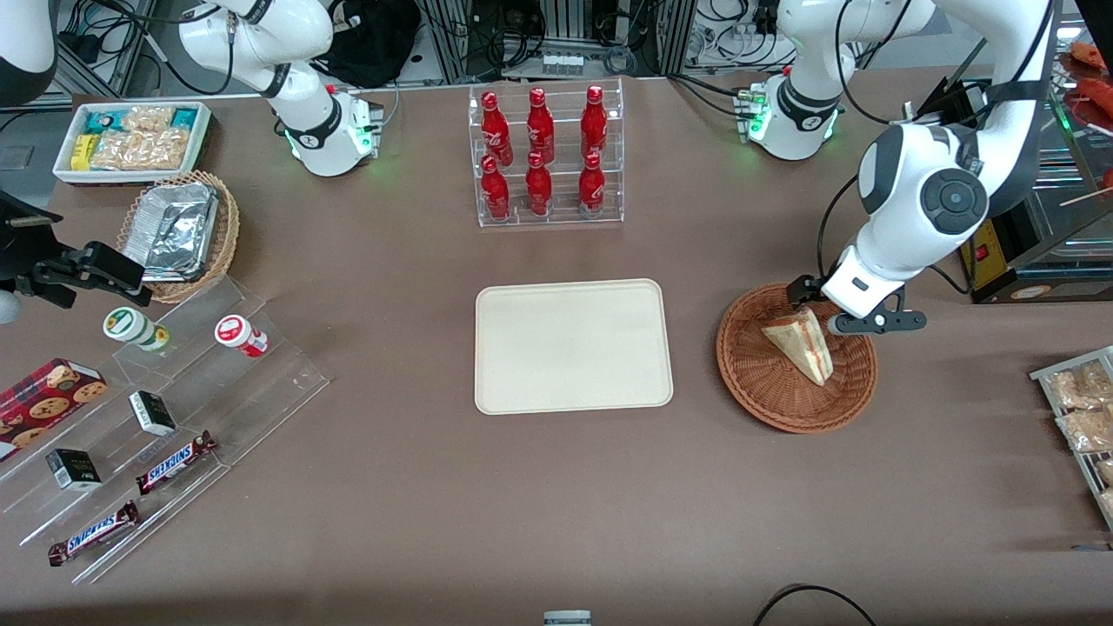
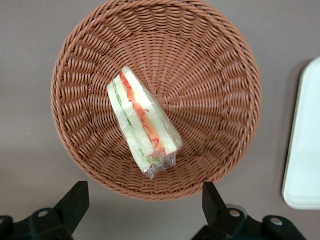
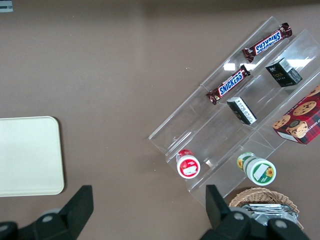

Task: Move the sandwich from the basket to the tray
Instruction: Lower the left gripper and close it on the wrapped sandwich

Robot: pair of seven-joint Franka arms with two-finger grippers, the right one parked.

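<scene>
The clear-wrapped sandwich (image 1: pixel 800 343) (image 2: pixel 142 125), a pale wedge with red, orange and green filling, lies inside the round reddish-brown basket (image 1: pixel 765 409) (image 2: pixel 215 75). My left gripper (image 1: pixel 828 306) (image 2: pixel 144 202) hovers above the basket's rim, on the edge farther from the front camera. It is open wide, with nothing between its black fingers (image 2: pixel 75 200). The cream tray (image 1: pixel 574 346) (image 2: pixel 302 150) (image 3: pixel 27 155) lies flat and bare beside the basket, toward the parked arm's end.
A clear rack of red bottles (image 1: pixel 546 156) stands farther from the front camera than the tray. A stepped acrylic shelf (image 1: pixel 165 409) of snacks, a tan wicker basket of foil containers (image 1: pixel 178 230) and a white snack bin (image 1: pixel 130 139) sit toward the parked arm's end. Snack bags (image 1: pixel 1083 417) lie at the working arm's end.
</scene>
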